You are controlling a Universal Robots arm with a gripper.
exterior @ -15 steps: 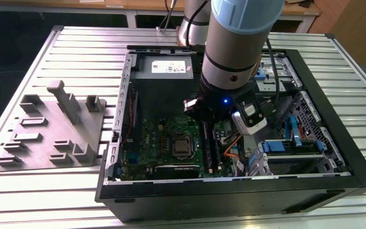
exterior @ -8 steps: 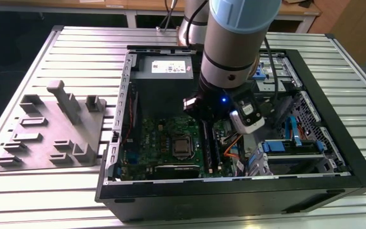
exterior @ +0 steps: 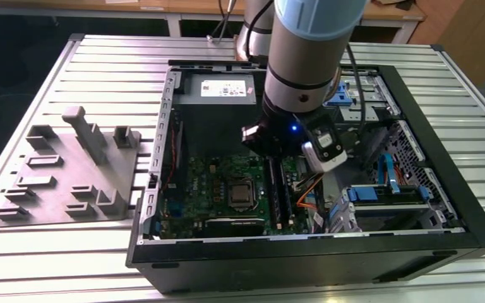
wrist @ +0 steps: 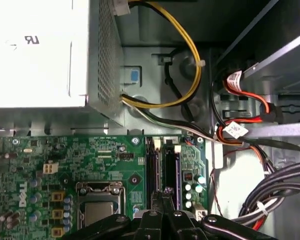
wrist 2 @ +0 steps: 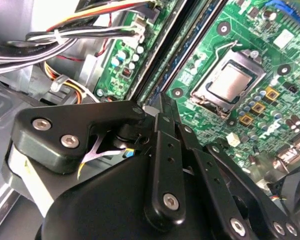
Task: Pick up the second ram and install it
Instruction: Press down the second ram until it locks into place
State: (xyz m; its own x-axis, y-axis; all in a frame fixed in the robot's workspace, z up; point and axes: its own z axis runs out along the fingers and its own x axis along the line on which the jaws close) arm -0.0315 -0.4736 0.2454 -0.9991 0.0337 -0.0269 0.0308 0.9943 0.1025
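Observation:
My gripper (wrist: 162,192) reaches down inside the open computer case (exterior: 154,208), over the green motherboard (wrist: 90,160). Its fingers are shut, tips close together, right above two dark ram sticks (wrist: 170,167) that lie side by side in their slots beside the processor socket (wrist: 97,210). I cannot tell which of them is the second ram, or whether the tips touch it. In the second wrist view the gripper (wrist 2: 161,102) points along the same dark strips (wrist 2: 172,55). The exterior view shows the sticks (exterior: 275,192) below the arm's wrist (exterior: 289,136).
The silver power supply (wrist: 40,55) fills the case's far end. Yellow, black and red cables (wrist: 190,55) run near the slots. Drive bays with blue clips (exterior: 386,189) stand at the exterior view's right. A grey fixture with posts (exterior: 74,170) rests on the slatted table.

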